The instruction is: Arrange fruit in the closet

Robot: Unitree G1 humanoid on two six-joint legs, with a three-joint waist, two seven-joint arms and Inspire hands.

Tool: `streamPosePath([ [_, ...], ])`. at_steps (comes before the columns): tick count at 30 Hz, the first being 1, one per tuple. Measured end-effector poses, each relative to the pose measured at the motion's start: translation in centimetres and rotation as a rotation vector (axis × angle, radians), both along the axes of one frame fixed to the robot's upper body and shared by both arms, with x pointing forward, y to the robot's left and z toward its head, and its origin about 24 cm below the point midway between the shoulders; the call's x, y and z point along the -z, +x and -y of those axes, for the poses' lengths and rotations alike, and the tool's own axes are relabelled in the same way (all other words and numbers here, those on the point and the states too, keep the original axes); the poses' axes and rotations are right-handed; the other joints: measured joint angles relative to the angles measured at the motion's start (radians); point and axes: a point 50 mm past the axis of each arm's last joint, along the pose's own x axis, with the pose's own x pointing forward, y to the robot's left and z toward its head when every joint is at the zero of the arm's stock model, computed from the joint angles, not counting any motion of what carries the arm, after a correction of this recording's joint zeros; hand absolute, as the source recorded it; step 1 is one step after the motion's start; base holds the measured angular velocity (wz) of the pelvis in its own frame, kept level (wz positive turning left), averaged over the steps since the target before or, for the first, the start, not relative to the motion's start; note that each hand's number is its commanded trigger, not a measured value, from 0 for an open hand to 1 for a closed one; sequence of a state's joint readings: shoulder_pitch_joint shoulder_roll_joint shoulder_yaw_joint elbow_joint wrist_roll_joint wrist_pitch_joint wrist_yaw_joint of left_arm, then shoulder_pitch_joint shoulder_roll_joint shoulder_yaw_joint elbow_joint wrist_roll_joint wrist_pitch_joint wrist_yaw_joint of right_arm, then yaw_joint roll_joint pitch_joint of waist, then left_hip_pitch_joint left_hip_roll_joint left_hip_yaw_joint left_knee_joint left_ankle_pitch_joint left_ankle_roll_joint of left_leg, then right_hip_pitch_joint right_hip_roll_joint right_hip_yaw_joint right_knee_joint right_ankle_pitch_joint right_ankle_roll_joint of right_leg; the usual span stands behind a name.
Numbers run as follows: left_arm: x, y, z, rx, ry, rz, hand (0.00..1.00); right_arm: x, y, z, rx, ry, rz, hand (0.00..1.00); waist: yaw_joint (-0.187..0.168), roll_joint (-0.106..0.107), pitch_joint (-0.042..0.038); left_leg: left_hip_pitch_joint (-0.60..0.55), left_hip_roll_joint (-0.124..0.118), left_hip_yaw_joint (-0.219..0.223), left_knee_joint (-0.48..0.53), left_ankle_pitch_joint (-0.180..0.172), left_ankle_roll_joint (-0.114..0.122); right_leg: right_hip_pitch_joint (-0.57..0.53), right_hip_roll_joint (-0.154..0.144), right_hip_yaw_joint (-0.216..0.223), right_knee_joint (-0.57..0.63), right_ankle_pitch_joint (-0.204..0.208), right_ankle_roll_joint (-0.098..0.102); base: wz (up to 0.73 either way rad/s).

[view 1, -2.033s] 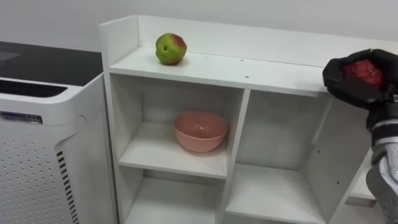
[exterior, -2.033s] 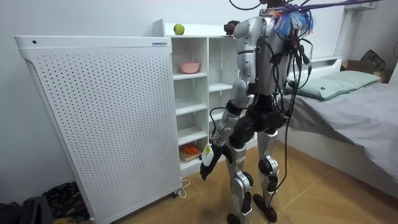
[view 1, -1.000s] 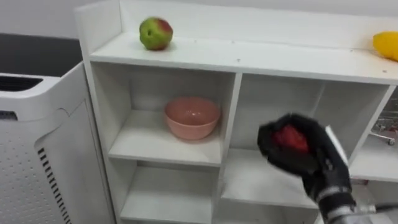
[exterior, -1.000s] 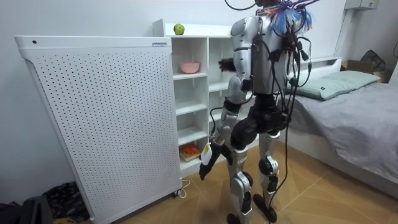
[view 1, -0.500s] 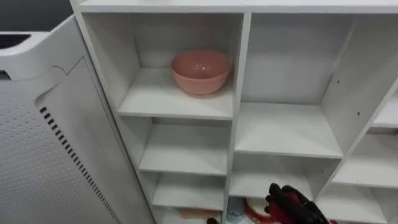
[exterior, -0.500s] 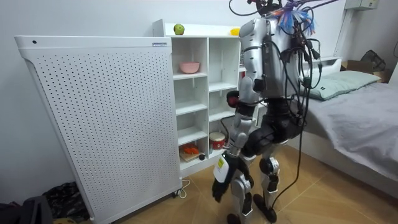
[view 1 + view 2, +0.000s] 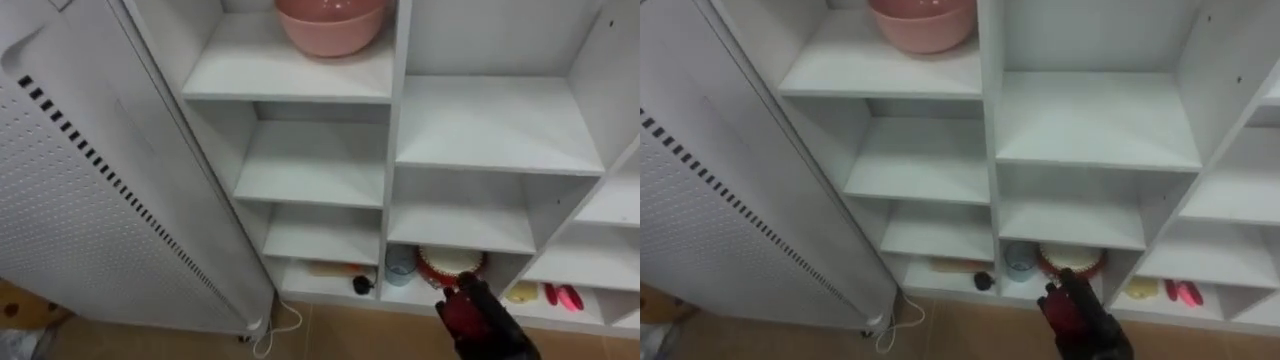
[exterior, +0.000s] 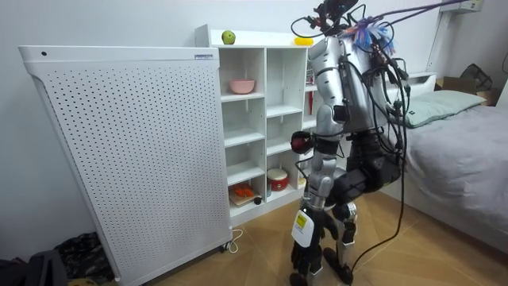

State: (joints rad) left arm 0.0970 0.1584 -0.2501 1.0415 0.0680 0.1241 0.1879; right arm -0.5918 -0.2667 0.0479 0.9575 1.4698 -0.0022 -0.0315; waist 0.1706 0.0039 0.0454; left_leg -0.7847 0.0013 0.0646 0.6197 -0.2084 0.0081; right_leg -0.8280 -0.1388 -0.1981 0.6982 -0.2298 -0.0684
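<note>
My right hand (image 7: 497, 336) is shut on a red fruit (image 7: 462, 313), low in front of the white closet (image 7: 392, 150), level with its middle shelves. In the room view the red fruit (image 8: 299, 143) hangs at waist height before the closet's right column. A green apple (image 8: 228, 37) and a yellow fruit (image 8: 302, 40) lie on the closet's top. A pink bowl (image 7: 331, 24) sits on the upper left shelf. My left hand (image 8: 301, 242) hangs down by my legs. I stand bent forward, facing the closet.
A tall white perforated panel (image 7: 90, 200) stands against the closet's left side. The bottom compartments hold a blue cup (image 7: 400, 264), a red-rimmed round container (image 7: 450, 264) and small yellow and pink items (image 7: 545, 294). A bed (image 8: 452, 135) is behind me.
My right hand has carried the red fruit down from the closet's top to the height of its middle shelves. I have bent forward; the eye view has tilted down.
</note>
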Motion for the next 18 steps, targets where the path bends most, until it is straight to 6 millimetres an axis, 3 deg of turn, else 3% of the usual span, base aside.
streamPosePath([
  [2, -0.2, 0.8, -0.3, -0.009, 0.001, 0.021, 0.00, -2.7, 1.5, 1.2, 0.041, 0.028, 0.074, 1.00, 0.006, -0.004, 0.0022, -0.050, -0.001, 0.004, 0.028, -0.003, -0.001, -0.050, -0.012, -0.007, 0.033, -0.008, -0.007, 0.06],
  [8, -0.4, 1.0, -0.8, -0.032, -0.002, 0.027, 0.00, -7.2, 3.3, 3.4, 0.115, 0.060, 0.187, 1.00, 0.013, -0.005, 0.0033, -0.131, 0.007, 0.003, 0.088, -0.011, -0.001, -0.114, -0.016, -0.021, 0.072, -0.020, -0.013, 0.11],
  [18, -0.8, 1.7, -1.0, -0.005, 0.007, 0.065, 0.00, -12.7, 4.8, 4.2, 0.214, 0.092, 0.246, 1.00, 0.018, 0.003, -0.0021, -0.242, -0.001, 0.006, 0.207, -0.058, 0.014, -0.221, -0.042, -0.014, 0.186, -0.058, -0.008, 0.00],
])
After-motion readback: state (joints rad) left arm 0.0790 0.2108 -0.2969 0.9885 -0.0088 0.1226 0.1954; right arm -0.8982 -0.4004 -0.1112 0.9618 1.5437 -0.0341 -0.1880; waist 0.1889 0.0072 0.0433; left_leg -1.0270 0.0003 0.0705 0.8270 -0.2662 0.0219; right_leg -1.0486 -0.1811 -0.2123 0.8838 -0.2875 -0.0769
